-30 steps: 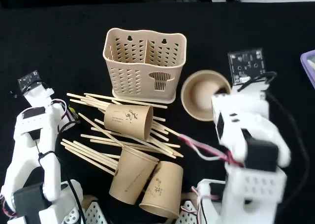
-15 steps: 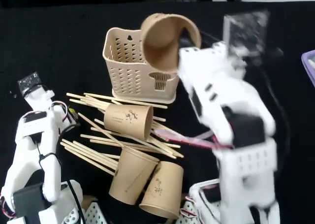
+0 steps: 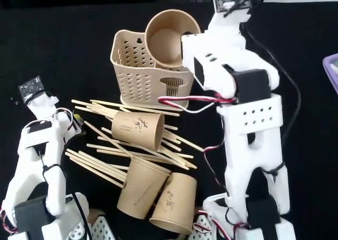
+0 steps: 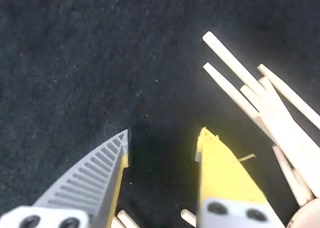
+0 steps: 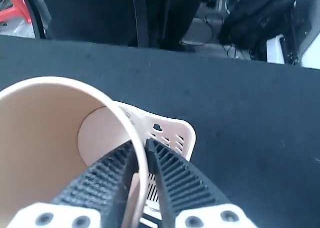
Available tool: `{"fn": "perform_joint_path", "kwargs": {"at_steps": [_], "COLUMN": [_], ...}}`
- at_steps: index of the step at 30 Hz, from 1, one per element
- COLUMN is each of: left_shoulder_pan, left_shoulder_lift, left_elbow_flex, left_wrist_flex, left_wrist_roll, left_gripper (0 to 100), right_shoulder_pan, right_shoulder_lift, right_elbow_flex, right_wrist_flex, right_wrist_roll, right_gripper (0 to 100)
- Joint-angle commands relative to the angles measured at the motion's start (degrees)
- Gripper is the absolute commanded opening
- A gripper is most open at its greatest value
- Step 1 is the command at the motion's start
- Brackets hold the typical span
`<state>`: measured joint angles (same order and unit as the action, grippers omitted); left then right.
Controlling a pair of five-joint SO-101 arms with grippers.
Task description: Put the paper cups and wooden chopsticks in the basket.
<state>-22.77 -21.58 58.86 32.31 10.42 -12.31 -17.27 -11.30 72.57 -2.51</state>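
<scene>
Nearest the arm bases nothing's budged in the last second; three paper cups (image 3: 141, 190) lie on their sides among the wooden chopsticks (image 3: 92, 165) on the black surface (image 3: 58, 45), and the left end effector (image 4: 164, 134) hangs spread wide beside the stick ends, gripping nothing. Further back, the right end effector (image 5: 142, 147), pinching a fourth cup (image 3: 168, 39) by its rim, has swung it up from right of the basket (image 3: 140, 79) to hover tilted over the basket's right half; I'd say it's one lower-and-release from in.
</scene>
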Motion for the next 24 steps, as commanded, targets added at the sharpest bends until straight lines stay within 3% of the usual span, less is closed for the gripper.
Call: {"fn": "perform_joint_path", "kwargs": {"at_steps": [1, 8, 16, 24], "left_shoulder_pan": [-0.13, -0.13, -0.13, -0.13], "left_shoulder_lift": [-1.49, -1.49, -1.49, -1.49], "left_elbow_flex": [-0.48, -0.31, -0.66, -0.92], "left_wrist_flex": [-0.62, -0.7, -0.7, -0.7], "left_wrist_roll": [0.09, 0.09, 0.09, 0.09], "left_gripper": [22, 22, 22, 22], "right_shoulder_pan": [0.35, 2.29, 2.11, 2.11], "right_shoulder_lift": [2.33, 8.66, 7.87, 4.0], "right_elbow_flex": [-5.14, -5.67, -10.42, -15.6], "right_wrist_flex": [2.64, 2.81, 8.0, 15.38], "right_wrist_roll": [-0.18, -0.09, -0.26, 0.0], "right_gripper": [1.1, 2.2, 30.2, 21.5]}}
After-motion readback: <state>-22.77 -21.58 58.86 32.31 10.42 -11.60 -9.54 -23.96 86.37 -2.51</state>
